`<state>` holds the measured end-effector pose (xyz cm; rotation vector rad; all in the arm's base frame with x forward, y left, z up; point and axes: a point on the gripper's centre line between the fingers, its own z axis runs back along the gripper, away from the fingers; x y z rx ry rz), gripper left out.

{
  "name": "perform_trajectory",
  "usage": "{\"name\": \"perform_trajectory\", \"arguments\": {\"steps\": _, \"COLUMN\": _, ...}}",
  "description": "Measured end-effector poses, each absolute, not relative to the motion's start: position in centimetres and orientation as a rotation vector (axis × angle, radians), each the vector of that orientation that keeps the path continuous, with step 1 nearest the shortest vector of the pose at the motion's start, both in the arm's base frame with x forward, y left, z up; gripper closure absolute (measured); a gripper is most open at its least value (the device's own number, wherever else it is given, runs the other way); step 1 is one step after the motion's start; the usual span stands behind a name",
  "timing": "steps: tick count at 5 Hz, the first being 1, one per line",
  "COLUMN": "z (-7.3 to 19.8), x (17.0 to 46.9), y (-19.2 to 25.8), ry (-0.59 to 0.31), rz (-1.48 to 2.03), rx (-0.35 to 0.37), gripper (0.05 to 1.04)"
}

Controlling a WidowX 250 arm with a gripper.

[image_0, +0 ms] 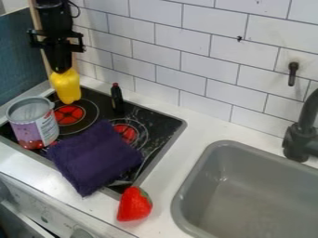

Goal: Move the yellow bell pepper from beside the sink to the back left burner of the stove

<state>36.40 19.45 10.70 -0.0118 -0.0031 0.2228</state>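
A black gripper (62, 70) hangs over the rear corner of a stove (162, 130), by a tiled wall (155, 56), its pincer apparently clamped on the top of a yellow thing (67, 86). The item, poss. a bottle or toy veg., is held roughly upright w/ its narrow end down, near the back L burner (68, 114); whether that end touches the stovetop can't be told. Judging by looks, it's smooth plastic: prob. light, fairly stiff w/ maybe a little give, a bit slippery, unlikely to break. Best hold is prob. across the broad upper body, w/ moderate squeeze; the rounded, tapering lower end would offer a poor grip.

Also pictured: an open can (32, 132) just in front, its label purple & white; a small black bottle (116, 98) w/ red cap, upright at the stove's rear; a dark purple cloth (96, 155), rumpled over the stove's front; and a red strawberry (135, 204) on the white counter (162, 197), btwn stove & gray sink (208, 174).
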Motion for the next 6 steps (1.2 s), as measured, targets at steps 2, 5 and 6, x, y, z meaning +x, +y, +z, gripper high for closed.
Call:
{"name": "perform_trajectory", "arguments": {"steps": 2, "z": 10.6, "x": 36.3, "y": 19.5, "ry": 0.002, "rz": 0.223, "rx": -0.003, "gripper": 0.946}}
{"name": "perform_trajectory", "arguments": {"steps": 5, "z": 10.7, "x": 36.7, "y": 19.5, "ry": 0.016, "rz": 0.180, "rx": -0.022, "gripper": 0.147}}
{"name": "perform_trajectory", "arguments": {"steps": 6, "z": 12.7, "x": 35.7, "y": 19.1, "ry": -0.021, "rz": 0.168, "rx": -0.001, "gripper": 0.070}}
